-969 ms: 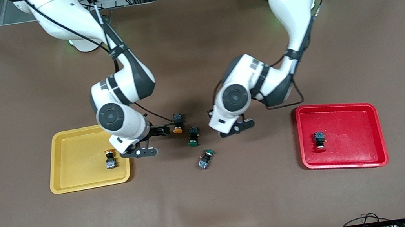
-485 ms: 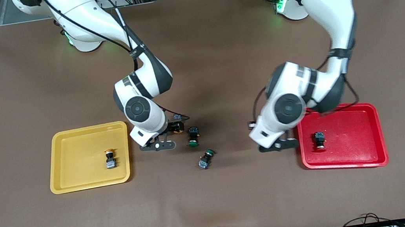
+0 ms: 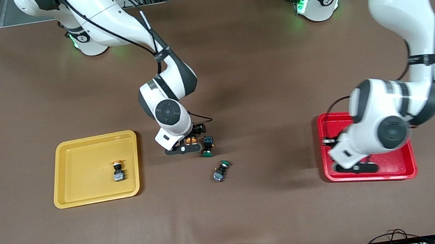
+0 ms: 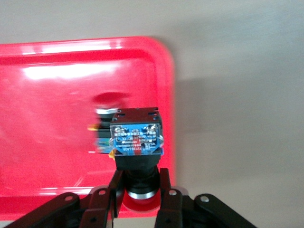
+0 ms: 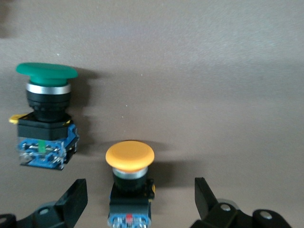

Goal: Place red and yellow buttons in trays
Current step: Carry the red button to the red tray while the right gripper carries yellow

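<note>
My left gripper (image 4: 139,185) is shut on a red-capped button (image 4: 137,142) and holds it over the red tray (image 4: 52,142), near one corner. A second red-capped button (image 4: 107,111) lies in that tray below; the front view hides it under the left gripper (image 3: 356,167) over the red tray (image 3: 400,164). My right gripper (image 5: 137,190) is open, low at the table, one finger on each side of a yellow-capped button (image 5: 129,159). In the front view this gripper (image 3: 186,144) and button (image 3: 190,140) are mid-table. Another yellow-capped button (image 3: 118,171) lies in the yellow tray (image 3: 82,192).
Two green-capped buttons lie on the brown cloth. One (image 3: 207,145) is right beside the yellow-capped button, also in the right wrist view (image 5: 46,109). The other (image 3: 220,171) lies nearer the front camera.
My left arm has swung from mid-table to over the red tray, carrying the red-capped button. My right gripper has moved from the yellow tray's edge to the yellow-capped button.
</note>
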### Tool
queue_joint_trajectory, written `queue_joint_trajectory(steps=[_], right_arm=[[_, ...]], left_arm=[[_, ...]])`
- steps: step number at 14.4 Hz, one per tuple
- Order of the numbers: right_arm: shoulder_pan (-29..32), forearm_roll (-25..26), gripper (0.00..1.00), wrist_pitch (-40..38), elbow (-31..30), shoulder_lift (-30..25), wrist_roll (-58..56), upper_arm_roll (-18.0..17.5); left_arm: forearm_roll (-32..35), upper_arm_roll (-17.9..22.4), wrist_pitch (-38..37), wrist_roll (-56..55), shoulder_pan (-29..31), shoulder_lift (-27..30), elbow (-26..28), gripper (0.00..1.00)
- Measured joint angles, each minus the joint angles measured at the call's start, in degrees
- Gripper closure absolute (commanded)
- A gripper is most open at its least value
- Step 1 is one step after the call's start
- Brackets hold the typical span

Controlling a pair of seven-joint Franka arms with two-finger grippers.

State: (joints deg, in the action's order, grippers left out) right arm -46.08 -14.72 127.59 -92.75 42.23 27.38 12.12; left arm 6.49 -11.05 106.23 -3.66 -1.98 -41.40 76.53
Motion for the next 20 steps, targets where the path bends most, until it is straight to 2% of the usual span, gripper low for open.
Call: queue_joint_trajectory(steps=[1,2,3,4,9,13,18,19,20], right_arm=[[-0.2,0.0,0.12,0.6,0.0,0.6,0.0,0.0],[-0.3,0.0,0.50,1.1,0.0,1.1,0.0,0.0],[-0.4,0.0,0.77,1.2,0.0,1.4,0.0,0.0],[-0.5,0.0,1.00,1.3,0.0,1.5,0.0,0.0],[-0.7,-0.1,1.00,1.3,0.6,1.4,0.2,-0.1],[0.3,-0.1,1.00,-0.4,0.6,1.3,0.1,0.9],[8.9,-0.1,1.00,-7.7,1.3,-1.2,-8.2,2.1],[11.2,-0.1,1.00,-9.2,1.5,-2.4,-10.5,2.1],[13.2,-0.1,1.00,-10.7,1.7,-3.8,-12.5,2.2]], left_arm=[[0.0,0.0,0.1,2.3,1.6,-0.5,0.1,0.97],[0.0,0.0,0.5,4.4,2.8,-1.0,0.2,0.97],[0.0,0.0,0.9,6.3,3.8,-1.6,0.2,0.98],[0.0,0.0,1.7,8.2,4.6,-2.4,0.2,0.99],[0.0,0.0,4.6,13.7,7.3,-5.9,0.3,0.99],[0.0,0.0,6.4,17.4,8.8,-7.2,0.4,0.95],[0.0,0.0,8.5,21.5,10.0,-8.4,0.4,0.93],[0.0,0.0,8.6,21.9,10.3,-8.6,0.4,0.90],[0.0,-0.1,8.6,22.1,10.6,-8.6,0.4,0.81]])
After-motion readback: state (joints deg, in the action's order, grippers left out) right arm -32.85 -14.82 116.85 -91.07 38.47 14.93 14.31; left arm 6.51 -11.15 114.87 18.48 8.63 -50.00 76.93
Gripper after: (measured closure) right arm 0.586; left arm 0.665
